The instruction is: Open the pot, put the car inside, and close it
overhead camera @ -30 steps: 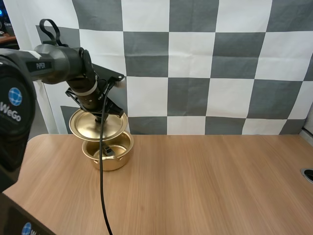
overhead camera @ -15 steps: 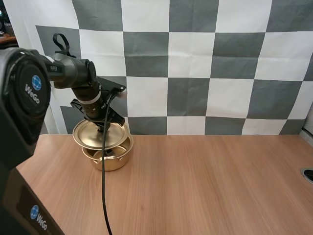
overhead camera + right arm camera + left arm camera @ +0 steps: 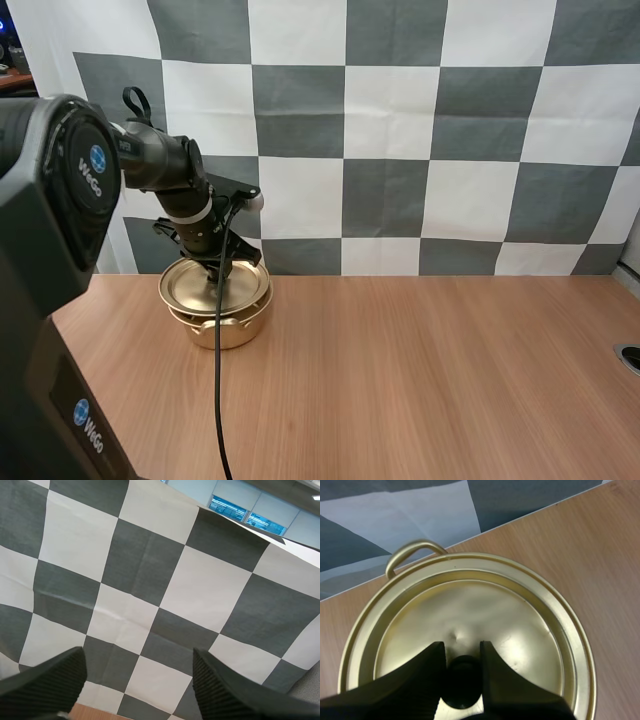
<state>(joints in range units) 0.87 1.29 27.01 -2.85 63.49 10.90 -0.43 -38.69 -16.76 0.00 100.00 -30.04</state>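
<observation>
Standing at the far left of the table [image 3: 420,380], the pot [image 3: 222,330] has its lid [image 3: 200,288] held just above the rim, a little askew; it is not yet seated. The left gripper [image 3: 220,268] is reaching down from above, its fingers pinching the lid's dark knob [image 3: 463,680] between them. The right gripper [image 3: 136,655] is holding nothing, its fingers spread wide apart. One loop handle [image 3: 415,550] of the pot is poking out past the lid's edge.
</observation>
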